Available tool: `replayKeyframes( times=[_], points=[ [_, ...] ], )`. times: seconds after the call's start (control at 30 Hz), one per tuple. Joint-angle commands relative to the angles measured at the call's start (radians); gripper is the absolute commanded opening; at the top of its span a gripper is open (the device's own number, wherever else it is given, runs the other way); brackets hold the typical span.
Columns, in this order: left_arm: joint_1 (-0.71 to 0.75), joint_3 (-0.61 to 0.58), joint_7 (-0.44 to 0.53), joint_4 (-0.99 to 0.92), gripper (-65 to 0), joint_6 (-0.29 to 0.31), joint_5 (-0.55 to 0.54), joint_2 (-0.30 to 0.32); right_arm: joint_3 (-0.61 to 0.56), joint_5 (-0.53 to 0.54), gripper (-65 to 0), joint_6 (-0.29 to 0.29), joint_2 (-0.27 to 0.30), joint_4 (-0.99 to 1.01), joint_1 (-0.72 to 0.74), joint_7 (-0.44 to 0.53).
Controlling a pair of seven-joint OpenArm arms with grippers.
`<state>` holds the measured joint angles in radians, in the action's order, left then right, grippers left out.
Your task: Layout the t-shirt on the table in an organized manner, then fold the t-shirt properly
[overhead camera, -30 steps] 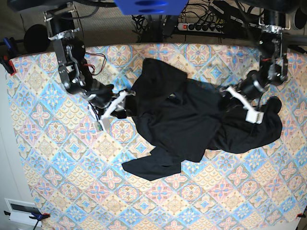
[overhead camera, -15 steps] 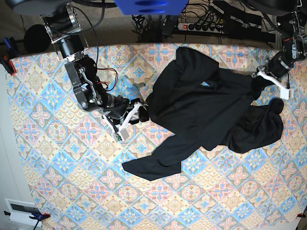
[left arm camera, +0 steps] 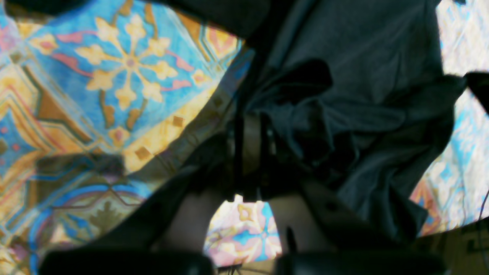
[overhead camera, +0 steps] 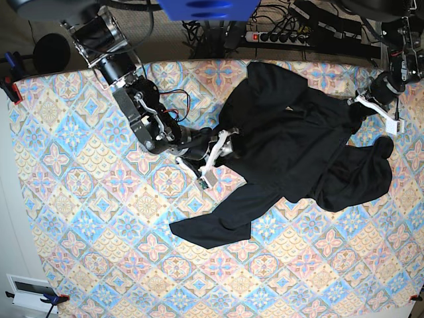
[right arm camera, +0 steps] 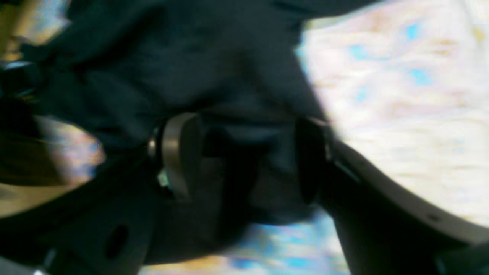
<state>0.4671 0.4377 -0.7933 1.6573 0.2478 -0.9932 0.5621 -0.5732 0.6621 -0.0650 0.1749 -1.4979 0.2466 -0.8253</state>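
Black t-shirt [overhead camera: 291, 142] lies crumpled across the table's [overhead camera: 79, 218] middle and right; left gripper [overhead camera: 371, 106] pinches it, right gripper [overhead camera: 222, 151] gapes above the cloth.

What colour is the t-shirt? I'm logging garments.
Plain black t-shirt, clearest in the base view.

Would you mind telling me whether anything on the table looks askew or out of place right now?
Yes: the t-shirt lies crumpled and skewed, one part trailing toward the table's near side and a bunched lump at the right edge.
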Motion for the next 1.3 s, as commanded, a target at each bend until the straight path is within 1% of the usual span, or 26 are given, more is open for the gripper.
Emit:
replayKeyframes(
  times=[0.0,0.1,0.23,0.37,0.43,0.53,0.63,0.73,0.8,0.87,0.93,1.03,1.13,1.2,1.27],
  points=[
    [0.002,0.010,0.018,0.014,-65.0,0.005,-0.005,0.019,0.006,-0.009,-28.0,-0.006,-0.015,-0.017,0.046,0.025],
    [0.003,0.008,0.018,0.014,-65.0,0.005,0.004,0.019,0.005,-0.055,-28.0,-0.006,-0.056,-0.010,0.101,0.025],
    [0.009,0.008,0.016,0.014,-65.0,0.005,0.009,0.019,0.005,-0.055,-28.0,-0.006,-0.070,0.079,0.150,0.027],
    [0.029,0.013,0.002,0.016,-65.0,0.005,0.007,0.019,0.005,-0.055,-28.0,-0.006,-0.120,0.165,0.167,0.070],
    [0.031,0.013,0.001,0.016,-65.0,0.005,0.006,0.019,0.005,-0.061,-28.0,-0.006,-0.125,0.216,0.187,0.088],
    [0.031,0.013,-0.021,0.016,-65.0,0.005,0.001,0.019,0.005,-0.061,-28.0,-0.008,-0.127,0.280,0.187,0.134],
    [0.029,0.013,-0.022,0.016,-65.0,0.005,0.001,0.019,0.003,-0.063,-28.0,-0.009,-0.130,0.342,0.187,0.176],
    [0.025,0.014,-0.022,0.016,-65.0,0.005,0.001,0.019,0.003,-0.066,-28.0,-0.009,-0.150,0.377,0.184,0.186],
    [0.023,0.014,-0.022,0.016,-65.0,0.005,0.001,0.019,0.002,-0.091,-28.0,-0.011,-0.157,0.375,0.181,0.186],
    [0.022,0.014,-0.022,0.016,-65.0,0.005,0.004,0.019,-0.023,-0.115,-28.0,-0.011,-0.176,0.375,0.179,0.185],
    [0.022,0.014,-0.022,0.016,-65.0,0.005,0.004,0.019,-0.075,-0.120,-28.0,-0.011,-0.188,0.375,0.179,0.188],
    [0.002,0.010,-0.022,0.016,-65.0,0.005,0.007,0.019,-0.138,-0.120,-28.0,-0.011,-0.193,0.375,0.179,0.206],
    [-0.005,0.010,-0.022,0.016,-65.0,0.005,0.007,0.019,-0.166,-0.120,-28.1,-0.011,-0.193,0.383,0.179,0.228],
    [-0.006,0.010,-0.022,0.016,-65.0,0.005,0.007,0.019,-0.173,-0.121,-30.3,-0.011,-0.200,0.386,0.179,0.229],
    [-0.006,0.010,-0.022,0.016,-65.0,0.005,0.007,0.019,-0.170,-0.127,-34.8,-0.011,-0.205,0.385,0.179,0.229]
  ],
)
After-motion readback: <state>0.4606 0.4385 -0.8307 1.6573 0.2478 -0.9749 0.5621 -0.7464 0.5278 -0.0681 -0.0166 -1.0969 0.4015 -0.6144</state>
